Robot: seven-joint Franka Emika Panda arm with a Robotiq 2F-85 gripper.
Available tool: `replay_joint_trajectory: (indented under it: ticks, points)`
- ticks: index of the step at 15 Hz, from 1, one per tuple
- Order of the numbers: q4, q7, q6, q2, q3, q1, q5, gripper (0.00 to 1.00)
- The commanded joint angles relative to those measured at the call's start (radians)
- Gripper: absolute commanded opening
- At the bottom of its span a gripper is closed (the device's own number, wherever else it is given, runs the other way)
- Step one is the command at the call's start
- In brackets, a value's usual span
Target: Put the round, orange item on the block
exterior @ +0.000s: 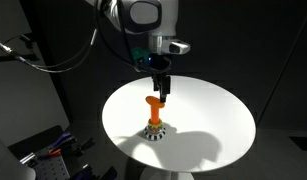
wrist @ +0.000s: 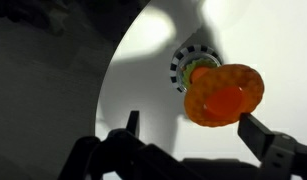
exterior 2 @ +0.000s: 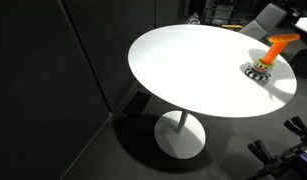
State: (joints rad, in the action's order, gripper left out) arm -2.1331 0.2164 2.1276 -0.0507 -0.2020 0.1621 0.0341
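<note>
Under the jaws, wide white table [exterior: 221, 122], seen in both exterior views. Above it, gripper [exterior: 163, 92], jaws parted wide in the wrist view and clamped on nothing. Straight beneath the jaws, block [wrist: 181, 70], striped rim showing, orange peg [exterior: 154, 113] upright. Just past the fingertips, between the two fingers [wrist: 269, 140], round, orange item [wrist: 225, 95], over the peg's top.

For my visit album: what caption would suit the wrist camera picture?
An open gripper frames the round orange piece over the striped-rim block on a white table.
</note>
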Motion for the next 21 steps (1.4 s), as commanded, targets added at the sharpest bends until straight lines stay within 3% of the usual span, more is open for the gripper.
replay_joint_trajectory:
  ticks: [1, 11, 21]
  points:
    - [-0.015, -0.013, -0.022, 0.032, 0.002, 0.010, 0.008, 1.00]
    - [-0.013, -0.023, -0.108, 0.027, 0.002, 0.009, 0.018, 1.00]
    - [-0.023, -0.021, -0.077, 0.017, 0.001, 0.011, 0.037, 1.00]
